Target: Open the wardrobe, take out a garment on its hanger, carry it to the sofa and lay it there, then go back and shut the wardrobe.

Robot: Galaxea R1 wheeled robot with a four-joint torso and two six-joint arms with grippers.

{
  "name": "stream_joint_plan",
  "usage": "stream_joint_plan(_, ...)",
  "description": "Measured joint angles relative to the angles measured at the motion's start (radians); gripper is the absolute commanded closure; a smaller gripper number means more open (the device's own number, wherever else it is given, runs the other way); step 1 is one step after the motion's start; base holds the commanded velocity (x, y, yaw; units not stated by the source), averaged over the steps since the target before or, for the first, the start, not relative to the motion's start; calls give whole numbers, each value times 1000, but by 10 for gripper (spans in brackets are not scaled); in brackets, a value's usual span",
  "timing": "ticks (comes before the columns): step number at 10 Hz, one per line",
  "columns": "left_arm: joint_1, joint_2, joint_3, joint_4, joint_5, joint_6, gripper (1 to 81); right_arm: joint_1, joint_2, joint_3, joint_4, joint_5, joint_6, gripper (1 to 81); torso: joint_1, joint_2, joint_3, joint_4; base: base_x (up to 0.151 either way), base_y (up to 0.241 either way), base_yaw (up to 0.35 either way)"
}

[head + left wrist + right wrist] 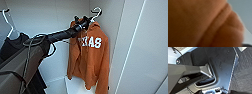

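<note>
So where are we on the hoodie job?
Done: wardrobe is open. In hand: left tool is up at the hanger and the orange garment's shoulder; grip unconfirmed. Left: lift it out, carry it to the sofa, lay it down, close the wardrobe.

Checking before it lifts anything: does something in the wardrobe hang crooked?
Yes. The hoodie hangs lopsided, bunched toward one shoulder, with its hanger tilted, where the left gripper reaches its collar. The dark garment looks normal.

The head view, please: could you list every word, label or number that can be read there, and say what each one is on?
"TEXAS": white block letters across the chest of the orange hoodie; a fold hides part of the first letters.
Nothing else in the head view bears readable text.
</note>
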Motion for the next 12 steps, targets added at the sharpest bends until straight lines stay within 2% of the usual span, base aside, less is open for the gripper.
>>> stream_joint_plan(6, -22, -147, 119, 77, 5, -1, 811, 1, -4, 8, -1, 3, 0, 10, 0, 0, 0, 0, 0, 0, 0)
stream_joint_plan(8, -22, -176, 180, 120, 34, -2, 811, 3, -5, 9, -1, 4, -1, 10, 0, 0, 0, 5, 0, 0, 0)
stream_joint_plan(9, -22, -179, 201, 136, 38, -3, 811, 4, -6, 9, -2, 4, -1, 10, 0, 0, 0, 24, 0, 0, 0)
stream_joint_plan(12, -23, -189, 221, 147, 40, -6, 811, 17, -8, 10, -3, 5, -1, 10, 0, 0, 0, 124, 0, 0, 0)
